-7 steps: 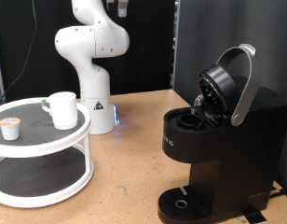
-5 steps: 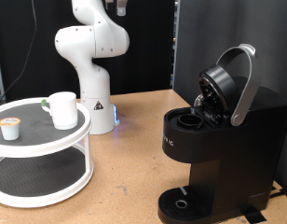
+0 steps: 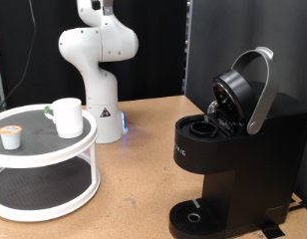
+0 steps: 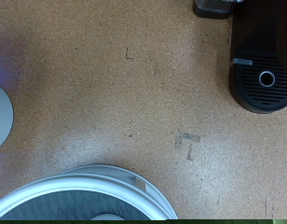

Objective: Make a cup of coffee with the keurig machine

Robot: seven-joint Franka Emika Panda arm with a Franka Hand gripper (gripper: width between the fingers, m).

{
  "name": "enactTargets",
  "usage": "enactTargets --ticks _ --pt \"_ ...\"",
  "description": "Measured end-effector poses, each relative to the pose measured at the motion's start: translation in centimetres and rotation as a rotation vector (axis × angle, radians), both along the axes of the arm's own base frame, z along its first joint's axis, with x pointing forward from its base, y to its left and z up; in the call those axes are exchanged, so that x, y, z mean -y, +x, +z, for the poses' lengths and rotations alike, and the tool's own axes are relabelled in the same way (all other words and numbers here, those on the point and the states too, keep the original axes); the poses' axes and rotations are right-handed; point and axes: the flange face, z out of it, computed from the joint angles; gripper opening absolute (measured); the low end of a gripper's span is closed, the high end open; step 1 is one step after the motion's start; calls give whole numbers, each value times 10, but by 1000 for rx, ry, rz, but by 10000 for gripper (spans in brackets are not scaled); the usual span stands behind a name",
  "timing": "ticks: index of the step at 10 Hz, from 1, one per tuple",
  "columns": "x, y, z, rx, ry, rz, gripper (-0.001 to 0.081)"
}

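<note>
The cup (image 3: 67, 117), a small white mug, stands on the top tier of a white two-tier round stand (image 3: 54, 151) at the exterior view's left. The keurig machine (image 3: 243, 159) stands at the exterior view's right with its lid raised and the grey handle (image 3: 261, 88) up. Its pod chamber (image 3: 201, 127) is open and looks empty, and nothing stands on its drip tray (image 3: 196, 216). The wrist view looks down from high up on the machine (image 4: 263, 65) and the stand's rim (image 4: 88, 177). Only the gripper's tips show, at the exterior view's top edge.
A small white pod with a tan lid (image 3: 9, 135) sits on the stand's top tier beside the cup. The arm's white base (image 3: 102, 115) stands behind the stand on the brown table (image 3: 144, 169). A black curtain hangs at the back.
The top of the arm has turned and shifted slightly at the exterior view's top edge; the dark part seen there earlier has moved further left. Cup, pod and machine have not moved.
</note>
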Motion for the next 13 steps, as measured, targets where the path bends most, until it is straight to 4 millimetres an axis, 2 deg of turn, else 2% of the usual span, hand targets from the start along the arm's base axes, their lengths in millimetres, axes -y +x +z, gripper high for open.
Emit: enactTargets --ticks 1,3,8,9,11,13 --pt "2 0 -3 -5 -11 42 805" --pt "23 4 -13 30 -4 58 805" --pt "104 -9 -38 3 -25 83 805" --pt "113 -9 -39 4 -17 85 805" --pt "112 -9 -41 -3 -16 88 805" --pt "121 -13 -44 -10 -7 76 805"
